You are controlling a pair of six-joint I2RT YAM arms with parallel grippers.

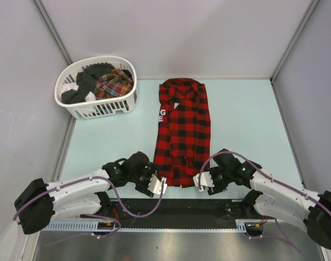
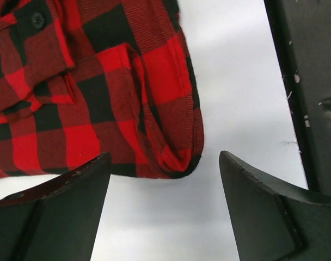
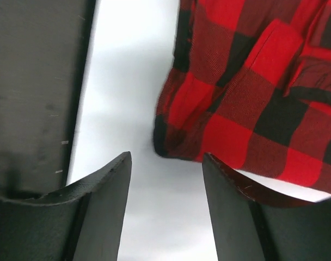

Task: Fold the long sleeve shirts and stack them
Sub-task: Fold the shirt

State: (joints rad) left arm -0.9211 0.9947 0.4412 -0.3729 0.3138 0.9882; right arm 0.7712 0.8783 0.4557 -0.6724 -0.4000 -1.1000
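Red-and-black checked shirt [image 1: 183,130] lying in a narrow strip mid-bench [image 1: 247,125], left fingers [image 2: 51,217] and right fingers [image 3: 247,217] spread and empty at its near hem corners, plaid shirt [image 1: 115,82] in white basket [image 1: 100,110]

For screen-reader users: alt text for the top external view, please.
A red-and-black checked flannel shirt lies folded narrow on a pale blue table, left arm and right arm at its near corners. A white slatted plastic basket of clothes stands far-left.

Two white-shelled arms [image 1: 78,190] with black joints, looping purple cables [image 1: 225,153], dark matte jaws
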